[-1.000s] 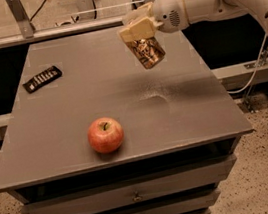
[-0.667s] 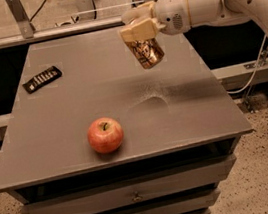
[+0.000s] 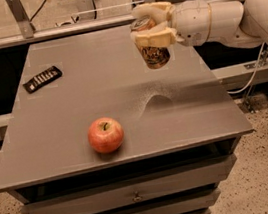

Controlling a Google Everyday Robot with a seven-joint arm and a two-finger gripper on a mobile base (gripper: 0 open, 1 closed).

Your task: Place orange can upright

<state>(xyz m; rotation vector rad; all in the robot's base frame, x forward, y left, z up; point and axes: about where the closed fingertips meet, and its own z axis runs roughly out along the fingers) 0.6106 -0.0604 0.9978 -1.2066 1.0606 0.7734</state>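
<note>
The orange can (image 3: 154,55) is copper-orange with a swirly label and a silver top. It hangs nearly upright in the air above the right side of the grey table (image 3: 87,96). My gripper (image 3: 151,25) reaches in from the right on a white arm and is shut on the can's upper part, one cream finger behind it and one across its front. The can's shadow falls on the tabletop below it.
A red apple (image 3: 106,134) sits near the table's front edge, left of the can. A black snack bar lies at the table's left side. Drawers run below the tabletop. A metal rail and glass stand behind the table.
The gripper with the can has moved slightly right and turned the can from tilted toward nearly upright. The apple and snack bar have not moved.
</note>
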